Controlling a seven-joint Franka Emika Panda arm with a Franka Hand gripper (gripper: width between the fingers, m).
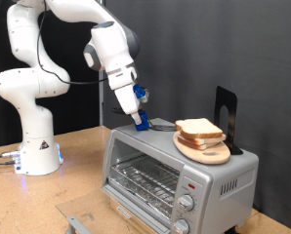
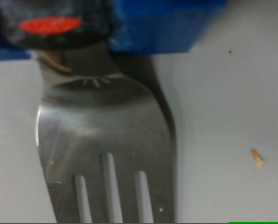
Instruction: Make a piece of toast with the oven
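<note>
The silver toaster oven (image 1: 224, 175) stands at the exterior view's lower right with its glass door open. Two slices of bread lie stacked on a round wooden board (image 1: 208, 153) on the oven's top. My gripper (image 1: 141, 121) reaches down to the oven's top, to the left of the toast. A metal fork (image 1: 163, 125) lies there beside the board. In the wrist view the fork (image 2: 106, 131) fills the picture, tines pointing away, and its neck runs in between the blue fingers (image 2: 158, 28). The gripper (image 2: 83, 42) is open.
A black upright stand (image 1: 227, 117) rises behind the board. Two round knobs (image 1: 185, 203) are on the oven's front at the right. The robot's base (image 1: 36, 146) stands on the wooden table at the left. A crumb (image 2: 257, 158) lies on the oven's top.
</note>
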